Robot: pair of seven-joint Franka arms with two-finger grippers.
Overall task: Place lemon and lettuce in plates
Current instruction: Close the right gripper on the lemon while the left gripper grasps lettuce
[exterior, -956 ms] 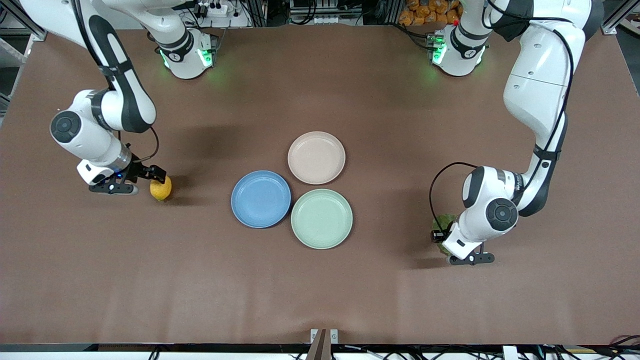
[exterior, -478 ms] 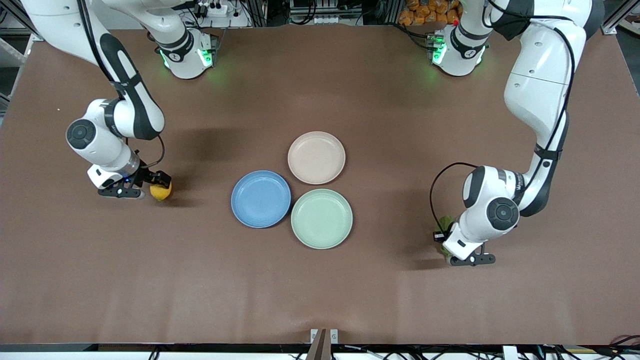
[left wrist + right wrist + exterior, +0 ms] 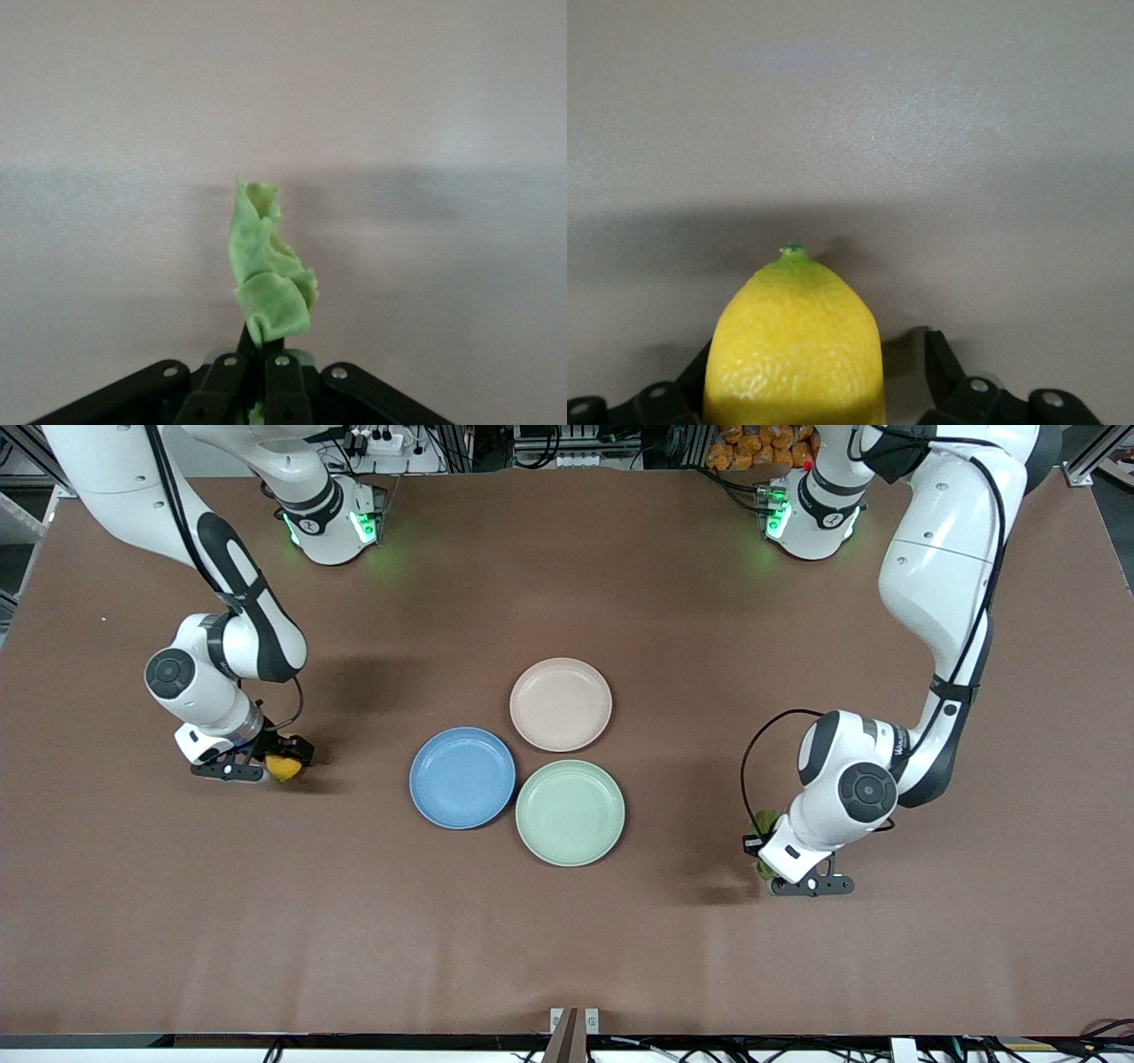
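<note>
Claw states: the left claw point(image 3: 257, 390) has its fingers point(image 3: 282, 394) together, clamped on the lower end of the lettuce point(image 3: 266, 279). The leaf stands up out of the grip, with the table point(image 3: 443, 133) as its backdrop. In the front view the left claw point(image 3: 769, 861) sits low at the left arm's end of the table point(image 3: 567, 939), with a little of the lettuce point(image 3: 764, 821) showing beside the wrist.

The right claw point(image 3: 824, 390) stands with its fingers point(image 3: 943, 363) apart on either side of the lemon point(image 3: 796, 341). A gap shows between one finger and the fruit; the other finger is mostly hidden, so contact there cannot be told. The greenish tip of the lemon points away from the wrist. In the front view the right claw point(image 3: 282, 760) is down at the table near the right arm's end, and the lemon point(image 3: 282, 769) lies on the table there.

Three plates lie at mid-table, just beside one another: blue plate point(image 3: 462, 778), beige plate point(image 3: 560, 704) farther from the front camera, green plate point(image 3: 570, 812) nearest to it. Both the lemon and the lettuce are well apart from the plates.
</note>
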